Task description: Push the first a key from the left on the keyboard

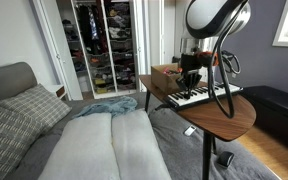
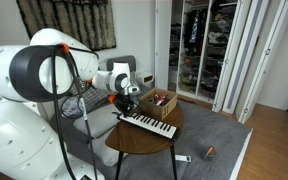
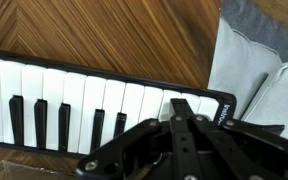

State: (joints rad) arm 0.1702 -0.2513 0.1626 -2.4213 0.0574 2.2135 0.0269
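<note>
The keyboard [image 1: 208, 97] is slim, with white and black keys in a dark casing, and lies on a round wooden table [image 1: 236, 117]. It shows in both exterior views [image 2: 152, 125]. My gripper [image 1: 189, 84] hangs over one end of it [image 2: 132, 109]. In the wrist view the fingers [image 3: 176, 104] are shut together, with the tip over a white key near the keyboard's [image 3: 64, 85] right end. I cannot tell whether the tip touches the key.
A brown cardboard box [image 1: 164, 73] stands on the table behind the keyboard [image 2: 162, 101]. A bed with grey covers [image 1: 114, 145] lies beside the table. An open closet [image 1: 104, 45] is at the back. Small objects [image 2: 185, 158] lie on the floor.
</note>
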